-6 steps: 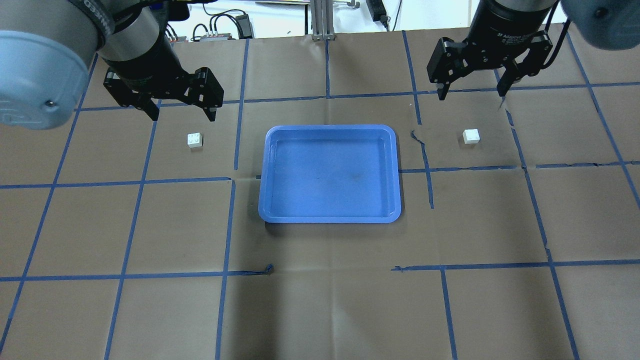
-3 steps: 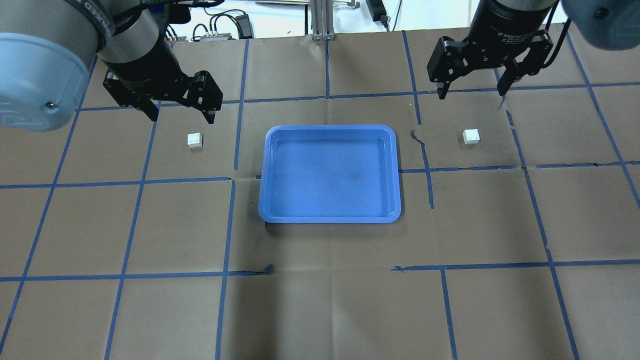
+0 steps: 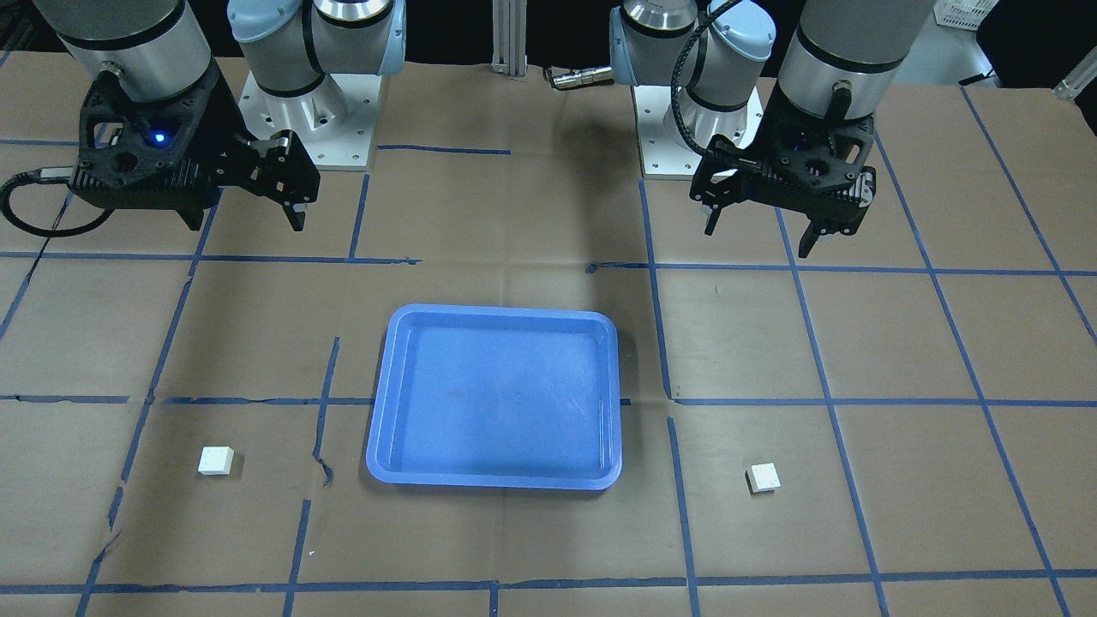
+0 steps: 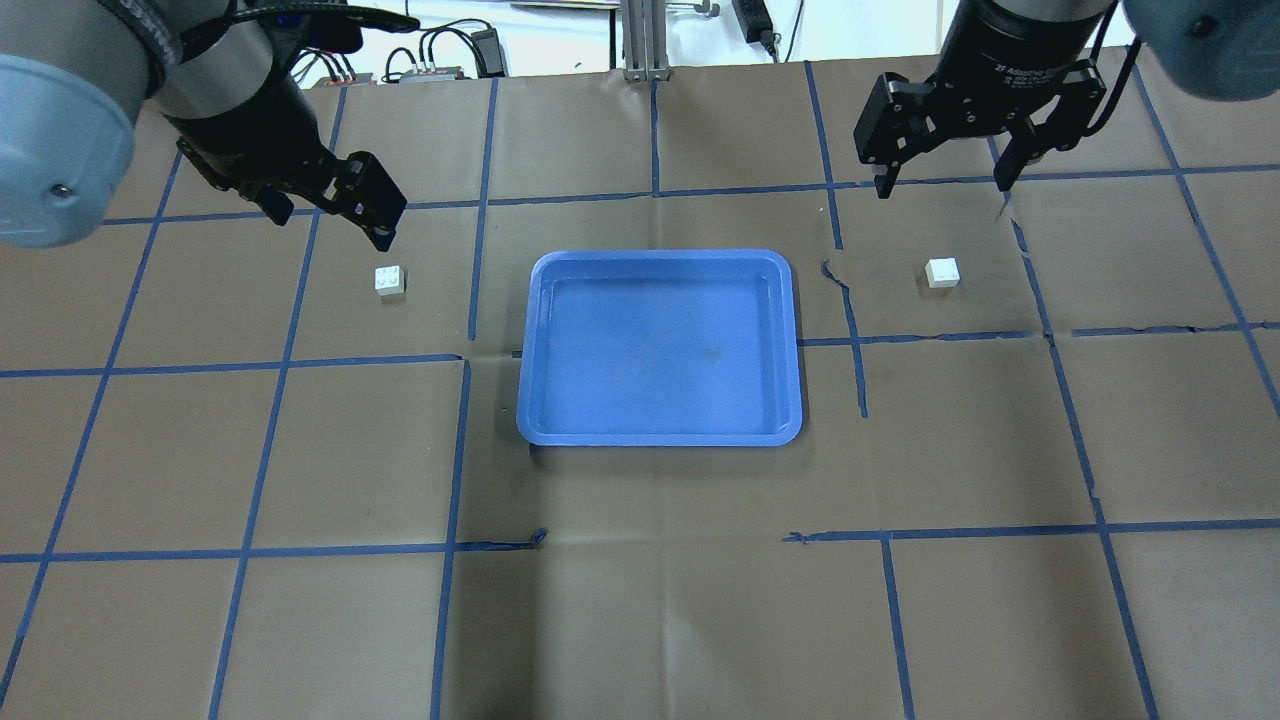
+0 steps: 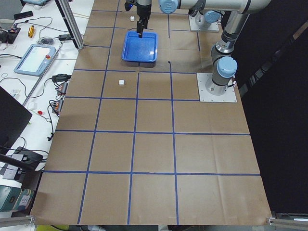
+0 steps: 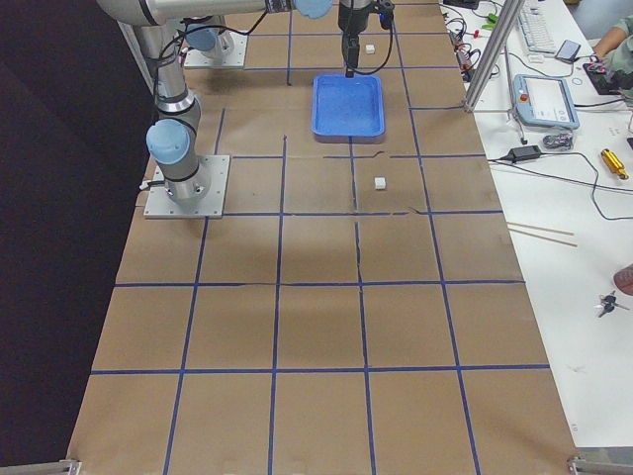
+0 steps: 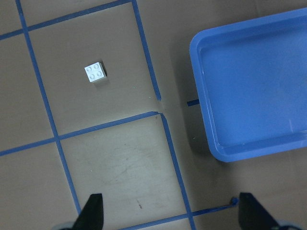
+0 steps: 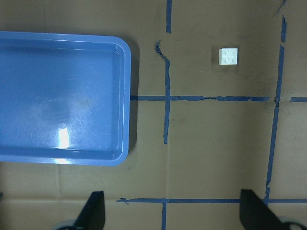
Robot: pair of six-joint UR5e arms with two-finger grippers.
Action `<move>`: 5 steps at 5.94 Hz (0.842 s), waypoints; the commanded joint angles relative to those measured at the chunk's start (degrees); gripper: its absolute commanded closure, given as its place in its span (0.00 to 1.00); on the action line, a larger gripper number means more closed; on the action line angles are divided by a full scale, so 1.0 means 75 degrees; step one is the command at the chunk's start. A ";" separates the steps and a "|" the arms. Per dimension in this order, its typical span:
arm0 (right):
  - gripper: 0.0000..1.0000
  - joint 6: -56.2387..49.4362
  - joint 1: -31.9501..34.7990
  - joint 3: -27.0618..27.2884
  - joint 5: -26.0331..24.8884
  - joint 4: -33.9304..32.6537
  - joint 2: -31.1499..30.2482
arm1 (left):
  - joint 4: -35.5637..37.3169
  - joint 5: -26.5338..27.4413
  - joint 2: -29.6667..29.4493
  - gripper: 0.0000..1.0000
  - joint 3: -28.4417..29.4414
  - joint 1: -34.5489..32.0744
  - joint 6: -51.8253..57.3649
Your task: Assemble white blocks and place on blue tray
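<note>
Seen from overhead, a table (image 4: 640, 600) is covered in brown paper and marked into squares with blue tape. A blue tray (image 4: 660, 350) lies flat at the centre of the frame.

Two small white blocks lie on the paper, one either side of the tray and both outside it. The left block (image 4: 391, 280) sits left of the tray, near its upper left corner. The right block (image 4: 942, 272) sits right of the tray, at about the same height in the frame. The two are well apart, not joined, and each has its four studs facing up.

The left claw (image 4: 328, 230) hangs in the upper left, turned at an angle. Its fingers are spread wide and hold nothing. One fingertip is just above the left block in the frame, but the wrist camera shows the block lying far off, well clear of the claw.

The right claw (image 4: 941, 188) hangs in the upper right, directly above the right block in the frame. Its fingers are also spread wide and hold nothing. Its wrist camera shows the right block in the upper right and the tray at the left.
</note>
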 commanded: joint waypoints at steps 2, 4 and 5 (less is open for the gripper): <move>0.00 -0.0006 0.0000 0.0000 -0.0006 -0.0003 0.0008 | 0.0664 -0.0345 -0.0889 0.01 -0.0005 0.0630 0.3778; 0.00 0.0006 0.0000 0.0000 0.0005 -0.0015 0.0008 | 0.1356 -0.0287 -0.1675 0.01 -0.0028 0.0997 0.6194; 0.00 -0.0006 0.0000 0.0000 -0.0006 -0.0015 0.0008 | 0.1940 -0.0287 -0.2212 0.01 -0.0017 0.1218 0.7540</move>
